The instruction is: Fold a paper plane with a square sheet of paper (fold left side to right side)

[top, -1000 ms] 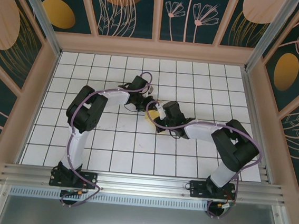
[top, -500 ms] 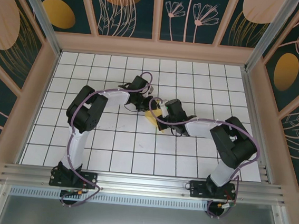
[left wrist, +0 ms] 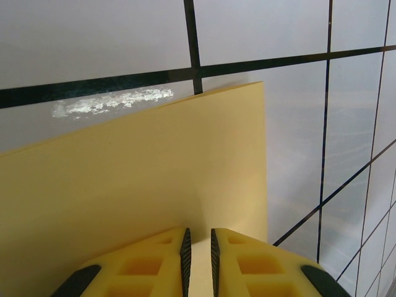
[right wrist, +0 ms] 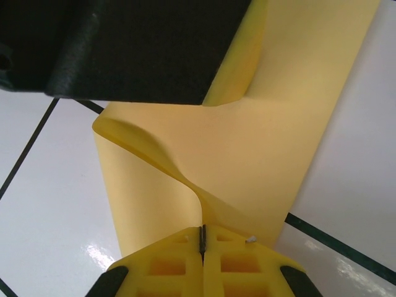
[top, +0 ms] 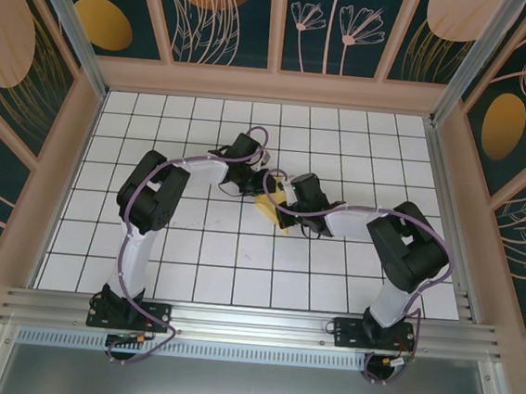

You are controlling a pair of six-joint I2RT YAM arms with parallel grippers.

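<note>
the square sheet of paper (top: 268, 207) lies mid-table between both grippers. right gripper (right wrist: 202, 238) is pinched tight on 1 raised edge; left gripper (left wrist: 198, 247), nearly closed, presses on the opposite side.

white counter (top: 193, 246) ruled with a black grid; a scuffed white patch (left wrist: 111, 102) marks one tile. the square sheet of paper (left wrist: 124, 192), yellow, lies near its centre.
</note>
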